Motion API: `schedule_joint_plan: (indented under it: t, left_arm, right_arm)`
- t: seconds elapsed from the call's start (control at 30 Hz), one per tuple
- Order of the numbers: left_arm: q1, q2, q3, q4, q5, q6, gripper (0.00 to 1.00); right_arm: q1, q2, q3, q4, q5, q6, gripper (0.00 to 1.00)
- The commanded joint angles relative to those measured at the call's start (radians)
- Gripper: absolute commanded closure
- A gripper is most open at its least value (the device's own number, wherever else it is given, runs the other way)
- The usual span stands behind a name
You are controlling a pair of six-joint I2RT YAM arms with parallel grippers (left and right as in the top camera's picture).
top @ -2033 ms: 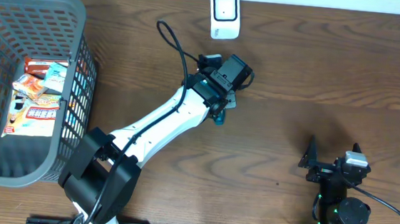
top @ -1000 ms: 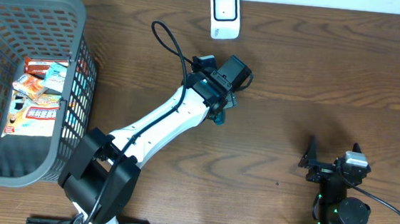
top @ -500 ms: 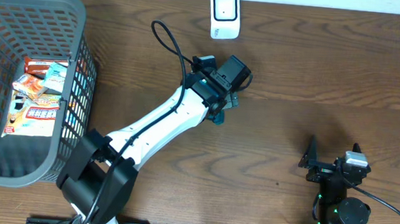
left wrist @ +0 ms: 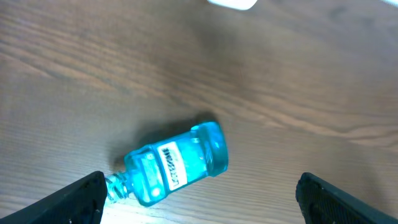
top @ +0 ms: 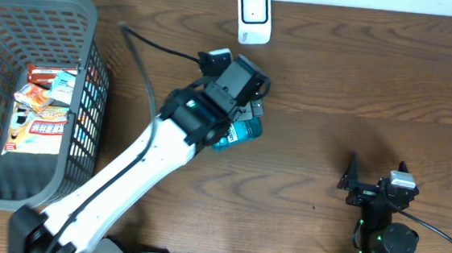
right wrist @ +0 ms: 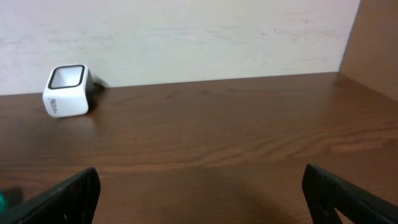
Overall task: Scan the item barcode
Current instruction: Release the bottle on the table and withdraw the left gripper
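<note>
A clear blue bottle (top: 239, 133) with a white label lies on its side on the wooden table; in the left wrist view the bottle (left wrist: 175, 164) shows its label facing up. My left gripper (top: 251, 107) hangs over it, open, and touches nothing; in its own view the left gripper (left wrist: 200, 210) has the bottle between and beyond its wide-set fingertips. The white barcode scanner (top: 253, 16) stands at the far edge, apart from the bottle. My right gripper (top: 376, 174) rests open and empty at the near right, facing the scanner (right wrist: 66, 91).
A grey mesh basket (top: 93, 67) stands at the left and holds several snack packets (top: 43, 108). The left arm's black cable (top: 155, 47) loops over the table between basket and scanner. A wall runs behind the scanner.
The left gripper has opened and the arm has swung up and to the left. The blue bottle, which was mostly hidden under the gripper, is now only partly hidden on the table. The right arm is unmoved.
</note>
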Motion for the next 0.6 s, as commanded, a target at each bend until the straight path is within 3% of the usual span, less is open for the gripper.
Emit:
schedule_joint_plan:
  t: [0.0, 0.17, 0.33, 0.43, 0.57]
  left_arm:
    - [0.004, -0.079, 0.026, -0.006, -0.013, 0.058, 0.03]
    - [0.004, -0.175, 0.026, -0.006, -0.094, 0.136, 0.02]
    - [0.04, -0.245, 0.026, -0.017, -0.291, 0.19, 0.02]
    - [0.118, -0.287, 0.026, -0.022, -0.407, 0.19, 0.02]
    - [0.289, -0.341, 0.031, -0.02, -0.405, 0.174, 0.02]
  right_arm:
    - [0.006, -0.002, -0.001, -0.003, 0.005, 0.014, 0.01]
    - [0.006, -0.002, -0.001, -0.003, 0.005, 0.014, 0.01]
    - [0.006, -0.002, -0.001, -0.003, 0.005, 0.014, 0.01]
    - [0.006, -0.002, -0.001, -0.003, 0.005, 0.014, 0.01]
    - [0.006, -0.002, -0.001, -0.003, 0.005, 0.014, 0.01]
